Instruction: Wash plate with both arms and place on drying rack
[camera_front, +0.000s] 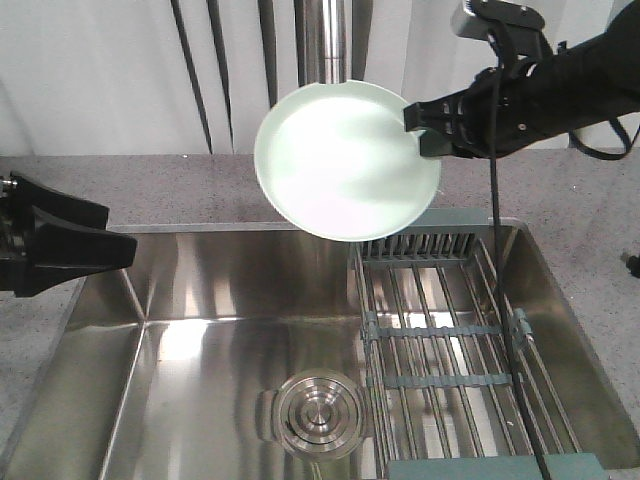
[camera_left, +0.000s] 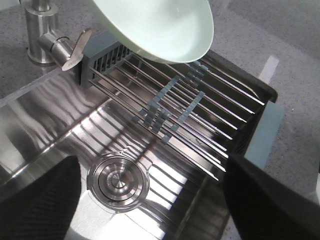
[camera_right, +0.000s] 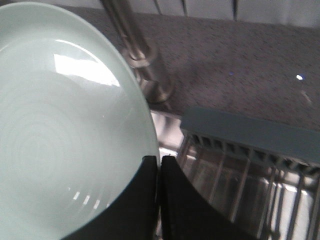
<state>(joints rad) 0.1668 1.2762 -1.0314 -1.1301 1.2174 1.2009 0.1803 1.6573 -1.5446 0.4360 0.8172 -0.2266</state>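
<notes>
1. The plate (camera_front: 347, 160) is held in the air above the back edge of the sink (camera_front: 200, 290), tilted so that its hollow face is turned toward the front camera.
2. The right gripper (camera_front: 425, 125) is clamped on the plate's right rim; in the right wrist view its two black fingers (camera_right: 142, 200) are seen pressed nearly together with the rim between them.
3. The left gripper (camera_front: 110, 248) is seen over the sink's left rim, well apart from the plate. Its fingers (camera_left: 45, 200) are spread wide in the left wrist view, and nothing is held between them.
4. The drying rack (camera_front: 450, 340) is laid across the right part of the sink, with its slotted box section just below the plate.
5. The round steel drain (camera_front: 318, 412) is set in the sink floor, just left of the rack.
6. The faucet (camera_front: 325, 40) is partly hidden behind the plate.
</notes>
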